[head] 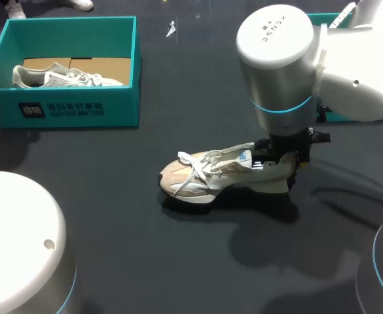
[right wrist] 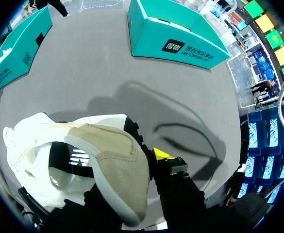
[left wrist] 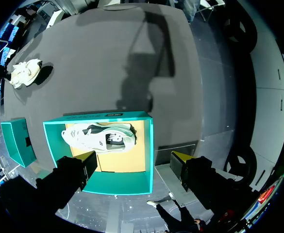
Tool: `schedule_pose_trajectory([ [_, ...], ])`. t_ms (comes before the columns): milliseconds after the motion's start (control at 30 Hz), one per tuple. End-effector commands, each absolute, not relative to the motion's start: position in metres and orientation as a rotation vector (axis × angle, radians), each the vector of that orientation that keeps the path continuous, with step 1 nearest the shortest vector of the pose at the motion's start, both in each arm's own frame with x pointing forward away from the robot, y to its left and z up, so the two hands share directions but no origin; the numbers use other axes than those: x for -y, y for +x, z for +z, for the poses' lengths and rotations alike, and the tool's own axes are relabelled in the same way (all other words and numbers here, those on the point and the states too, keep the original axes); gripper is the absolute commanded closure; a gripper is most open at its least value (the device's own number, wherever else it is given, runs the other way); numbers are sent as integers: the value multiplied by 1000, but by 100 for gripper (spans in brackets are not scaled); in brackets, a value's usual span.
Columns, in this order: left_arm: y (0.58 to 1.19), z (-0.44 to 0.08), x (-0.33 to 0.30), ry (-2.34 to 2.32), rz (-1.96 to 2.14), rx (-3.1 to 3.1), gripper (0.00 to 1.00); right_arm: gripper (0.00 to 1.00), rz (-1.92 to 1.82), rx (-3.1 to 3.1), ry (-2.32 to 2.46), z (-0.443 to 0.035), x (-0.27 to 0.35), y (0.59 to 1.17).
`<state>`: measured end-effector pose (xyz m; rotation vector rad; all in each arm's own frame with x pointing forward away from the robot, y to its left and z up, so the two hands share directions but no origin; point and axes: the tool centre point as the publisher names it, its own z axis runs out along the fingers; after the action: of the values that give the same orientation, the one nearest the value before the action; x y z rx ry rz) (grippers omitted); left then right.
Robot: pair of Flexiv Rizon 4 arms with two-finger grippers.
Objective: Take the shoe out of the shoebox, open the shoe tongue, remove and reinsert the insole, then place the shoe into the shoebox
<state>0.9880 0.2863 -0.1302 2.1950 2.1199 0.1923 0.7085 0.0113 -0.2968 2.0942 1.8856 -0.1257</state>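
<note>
While the left gripper (left wrist: 133,162) hangs released over the teal shoebox (head: 73,104) in the upper left of the head view — a second shoe (head: 60,76) lying inside it — the right gripper (head: 284,156) is clenched on the heel of the beige shoe (head: 201,176), just right of centre. That shoe is held above the dark table (head: 112,216) — toe pointing left.

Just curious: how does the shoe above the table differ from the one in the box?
The held shoe is beige, upright, the right hand at its heel; the boxed shoe is whiter, on its side in the shoebox, untouched. Both are laced trainers.
</note>
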Motion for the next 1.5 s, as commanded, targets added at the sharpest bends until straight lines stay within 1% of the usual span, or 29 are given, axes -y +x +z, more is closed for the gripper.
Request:
schedule_pose_trajectory([
  [33,987,-130,-286,2197,196,-2120,0,100,-126,-1880,2102,-308,-20,706],
  [367,987,-130,-286,2197,196,-2120,0,100,-141,-1891,2122,-343,-30,699],
  [733,987,-130,-286,2197,196,-2120,0,100,-143,-1904,2149,-370,-32,699],
  [1500,987,-130,-286,2197,196,-2120,0,100,-94,-1966,2158,-387,-26,698],
])
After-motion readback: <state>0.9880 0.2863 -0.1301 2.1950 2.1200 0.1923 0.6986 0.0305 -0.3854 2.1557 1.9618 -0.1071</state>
